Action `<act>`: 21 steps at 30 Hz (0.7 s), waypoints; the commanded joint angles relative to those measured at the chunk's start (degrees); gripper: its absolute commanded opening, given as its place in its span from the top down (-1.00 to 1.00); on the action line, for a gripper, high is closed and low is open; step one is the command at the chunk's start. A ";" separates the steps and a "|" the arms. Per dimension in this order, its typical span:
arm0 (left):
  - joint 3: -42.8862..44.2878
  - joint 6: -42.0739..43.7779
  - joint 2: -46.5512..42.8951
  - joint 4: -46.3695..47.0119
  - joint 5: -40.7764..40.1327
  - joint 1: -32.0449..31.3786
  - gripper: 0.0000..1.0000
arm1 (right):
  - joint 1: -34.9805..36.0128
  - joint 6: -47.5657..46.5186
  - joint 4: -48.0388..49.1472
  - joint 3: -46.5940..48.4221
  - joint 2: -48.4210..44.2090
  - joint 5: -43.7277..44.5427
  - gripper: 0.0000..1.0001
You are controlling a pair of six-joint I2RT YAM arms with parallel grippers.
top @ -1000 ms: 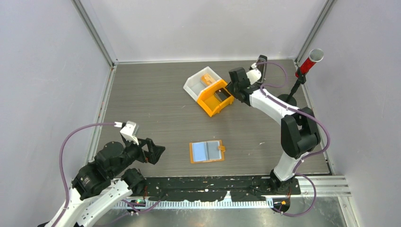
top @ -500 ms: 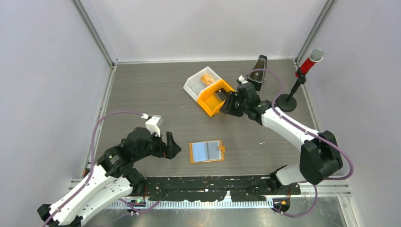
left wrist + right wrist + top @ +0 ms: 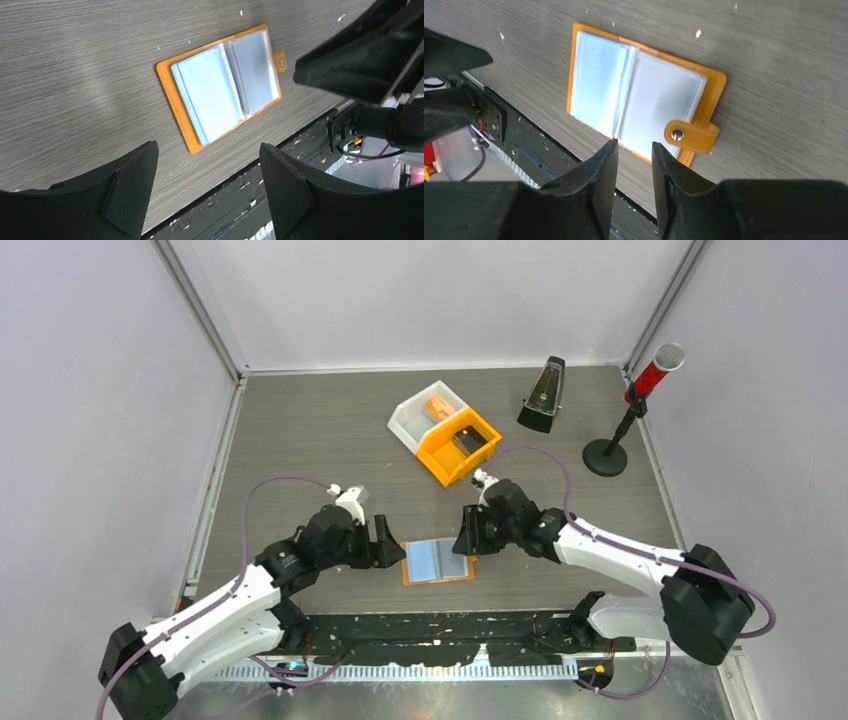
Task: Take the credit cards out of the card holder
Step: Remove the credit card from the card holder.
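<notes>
1. The card holder [image 3: 437, 561] lies open and flat at lower centre of the top view.
2. We cannot tell whether its sleeves hold credit cards; none lie loose beside it.
3. The left gripper [image 3: 206, 150] hangs just left of it, jaws wide apart. The right gripper [image 3: 634, 145] is above the tab side, jaws narrowly apart. Both are empty.
4. We judge that the pulling-out is yet to be done.

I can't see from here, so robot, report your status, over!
Left gripper open, beside the card holder. Right gripper barely open, empty, by its tab. It lies open on the table. Nothing in the way.
</notes>
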 commanded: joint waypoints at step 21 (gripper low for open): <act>-4.44 -4.36 13.76 19.28 5.39 0.07 -0.26 | 4.15 4.92 5.97 -8.68 -5.32 7.07 0.42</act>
